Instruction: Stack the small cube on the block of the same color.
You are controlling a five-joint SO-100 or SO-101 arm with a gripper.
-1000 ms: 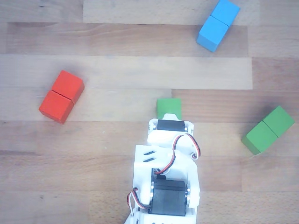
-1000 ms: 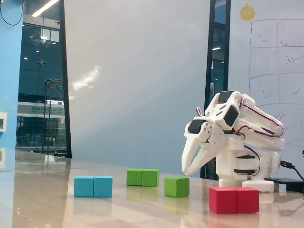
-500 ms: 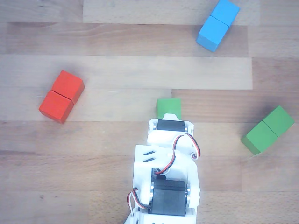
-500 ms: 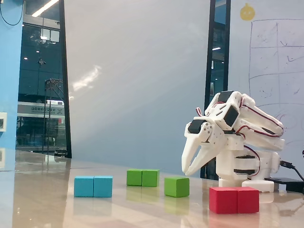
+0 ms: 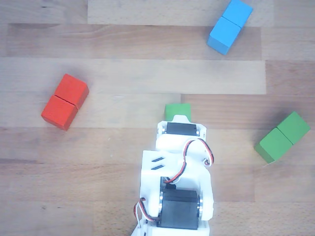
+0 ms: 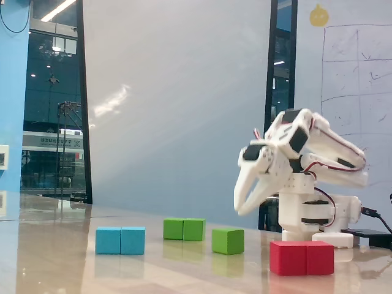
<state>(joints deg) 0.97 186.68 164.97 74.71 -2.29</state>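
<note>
Pale wooden bench carries everything spaced apart, leaving grabbing room. Small cube sits untouched below the raised, empty, slightly parted claw; green block lies well apart.

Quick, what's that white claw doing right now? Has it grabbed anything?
Gripper: open and empty, hanging above the table; the small green cube sits untouched below it.
</note>
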